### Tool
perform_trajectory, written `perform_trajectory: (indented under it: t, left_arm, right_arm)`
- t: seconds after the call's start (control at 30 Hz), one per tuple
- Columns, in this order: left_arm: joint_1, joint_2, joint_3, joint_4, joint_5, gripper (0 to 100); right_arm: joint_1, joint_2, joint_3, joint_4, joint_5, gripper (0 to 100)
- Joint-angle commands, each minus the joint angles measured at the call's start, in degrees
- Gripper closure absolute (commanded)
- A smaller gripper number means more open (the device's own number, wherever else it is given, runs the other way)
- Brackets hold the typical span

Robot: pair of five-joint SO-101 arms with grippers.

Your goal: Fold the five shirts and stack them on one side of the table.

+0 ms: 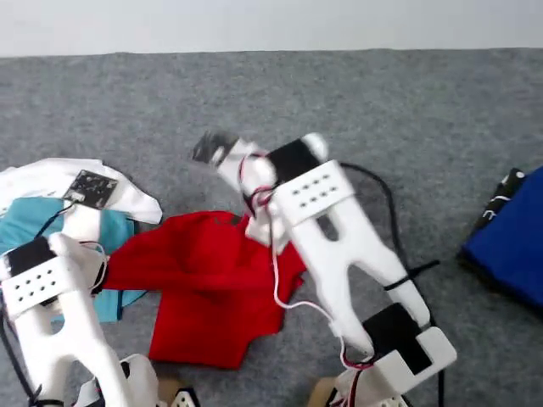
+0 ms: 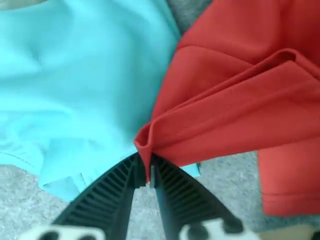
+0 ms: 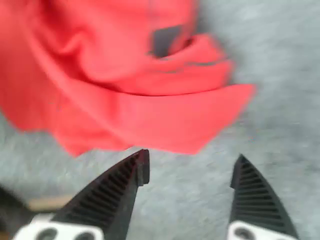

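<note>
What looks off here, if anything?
The red shirt is crumpled and askew, not flat for folding. One bunched end sits over the teal shirt, pinched in the left gripper. The right gripper hangs open beside its other edge.

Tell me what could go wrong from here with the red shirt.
1. The left end effector pinches only a thin fold of the red shirt at its tips; a pull might slip it free.
2. The red shirt overlaps the teal shirt, so dragging may pull the teal one askew.
3. The right end effector is open, holding nothing; a one-sided pull could bunch the cloth.
</note>
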Motion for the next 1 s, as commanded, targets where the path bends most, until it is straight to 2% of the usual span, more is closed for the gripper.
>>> perform_trajectory:
  t: [0.0,0.27,0.47,0.63,0.77,0.97]
  left_arm:
    - [-0.70,-0.88,0.75,-2.64,-0.26,100]
    - [-0.53,-0.79,2.77,-5.80,0.18,100]
    - [-0.53,-0.79,4.35,-8.09,1.49,100]
    - [-0.53,-0.79,5.23,-8.26,1.49,100]
    - [-0.44,-0.79,5.23,-8.26,1.49,100]
    - [-0.44,-0.62,5.23,-8.35,1.49,100]
  right_arm:
    - [3.38,0.22,-8.00,-1.71,-0.62,71.3]
    - [3.47,12.35,-9.14,-6.29,-0.97,71.3]
    - [4.62,20.09,-9.23,-12.26,-4.13,71.3]
    - [4.70,22.81,-9.23,-15.52,-4.31,71.3]
    - [6.29,24.22,-9.23,-17.80,-8.09,71.3]
    - [7.78,26.77,-9.23,-17.63,-9.14,71.2]
